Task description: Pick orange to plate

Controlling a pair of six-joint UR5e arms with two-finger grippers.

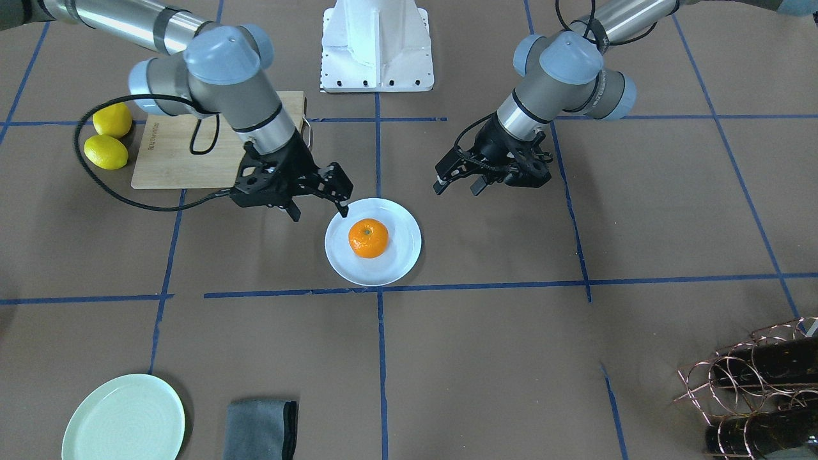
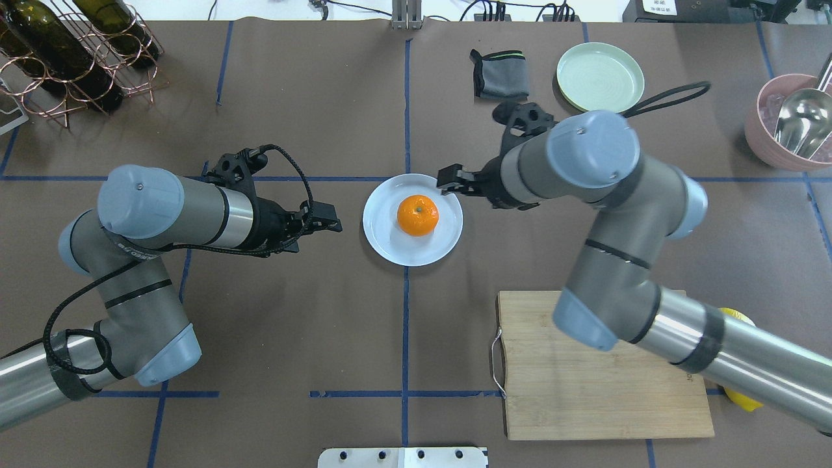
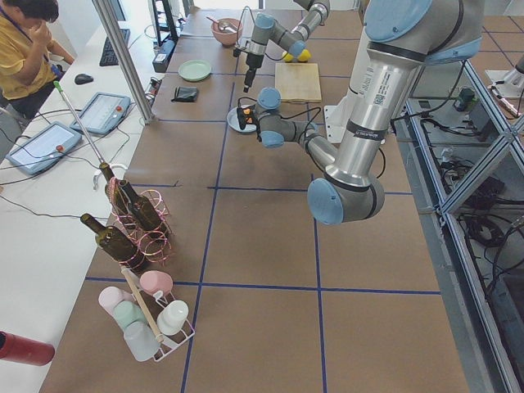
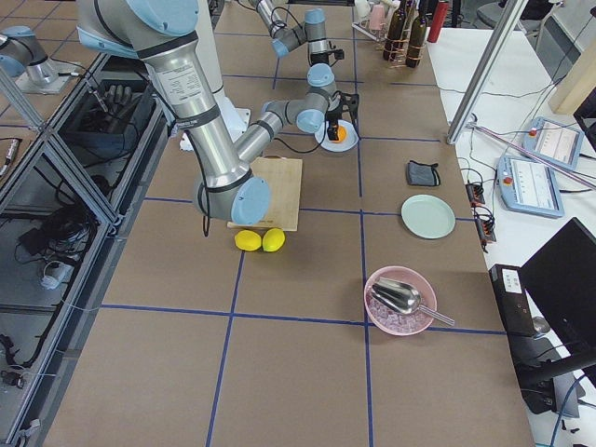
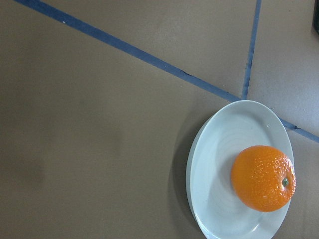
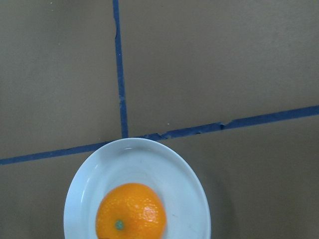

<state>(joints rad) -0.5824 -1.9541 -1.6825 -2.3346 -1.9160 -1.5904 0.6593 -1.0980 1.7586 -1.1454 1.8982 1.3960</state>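
The orange [image 1: 368,237] [image 2: 417,215] lies stem-up in the middle of the white plate [image 1: 402,255] [image 2: 383,234], at the table's centre where the blue tape lines cross. My right gripper [image 1: 319,211] [image 2: 455,185] is open and holds nothing; one fingertip hangs over the plate's rim, apart from the fruit. My left gripper [image 1: 457,187] [image 2: 328,221] is also open and holds nothing, a short way off the plate's other side. Both wrist views look down on the orange [image 5: 262,178] [image 6: 131,211] resting on the plate [image 5: 214,164] [image 6: 164,164]; no fingers show in them.
A wooden cutting board [image 1: 172,160] [image 2: 598,370] lies under the right arm, with two lemons [image 1: 105,151] beside it. A pale green plate [image 2: 600,76] and grey cloth [image 2: 502,73] sit on the far side. A wine rack [image 2: 65,58] and a pink bowl [image 2: 793,123] stand at the far corners.
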